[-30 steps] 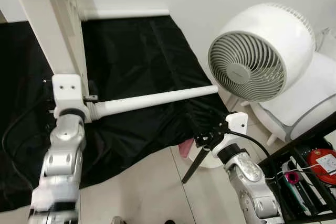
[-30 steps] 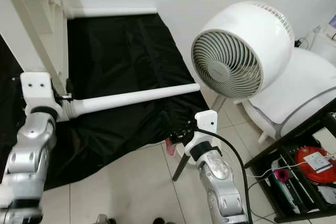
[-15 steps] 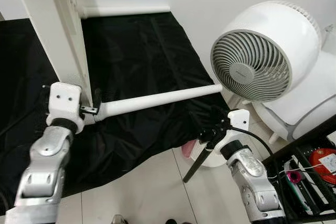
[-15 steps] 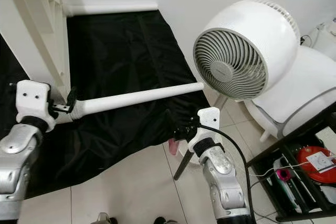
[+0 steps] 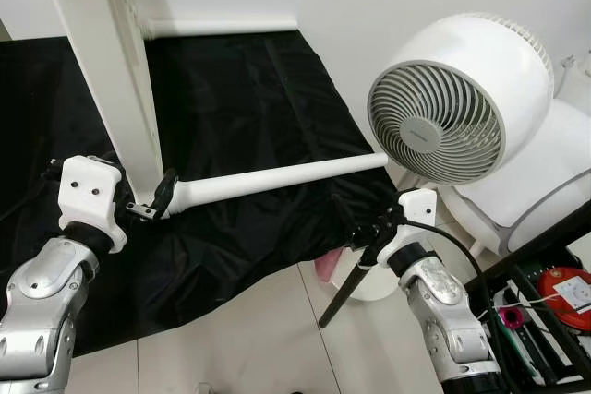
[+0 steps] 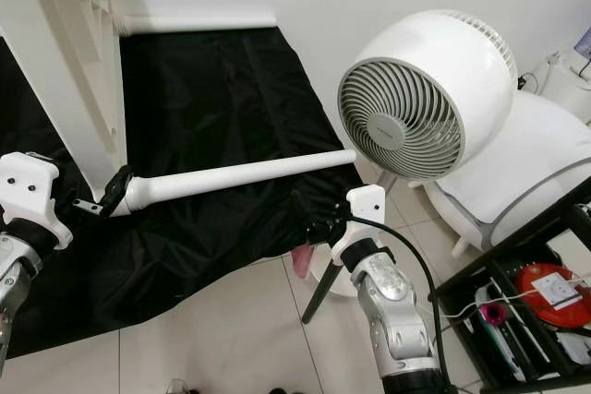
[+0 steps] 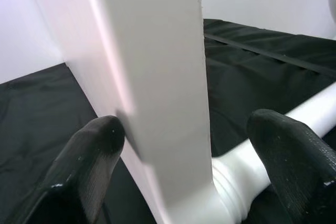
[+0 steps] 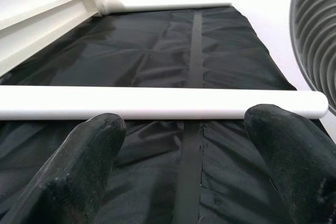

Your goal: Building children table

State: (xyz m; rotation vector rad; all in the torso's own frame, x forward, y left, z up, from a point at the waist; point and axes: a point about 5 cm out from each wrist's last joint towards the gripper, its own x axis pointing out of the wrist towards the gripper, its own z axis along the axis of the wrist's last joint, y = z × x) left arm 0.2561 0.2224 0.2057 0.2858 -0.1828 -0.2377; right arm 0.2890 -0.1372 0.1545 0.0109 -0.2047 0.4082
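Left gripper (image 5: 152, 202) open, fingers (image 7: 89, 156) straddling the white table panel (image 5: 106, 62) where the white leg (image 5: 277, 180) joins it, over the black cloth (image 5: 240, 89). Leg runs rightward above the cloth's right edge, free end near the white fan (image 5: 457, 99). Right gripper (image 5: 365, 232) open, just below the leg.

home rm | white fan (image 5: 454, 99) upper right | tile floor (image 5: 268, 339) bottom | black shelf (image 5: 545, 311) w/ clutter lower right
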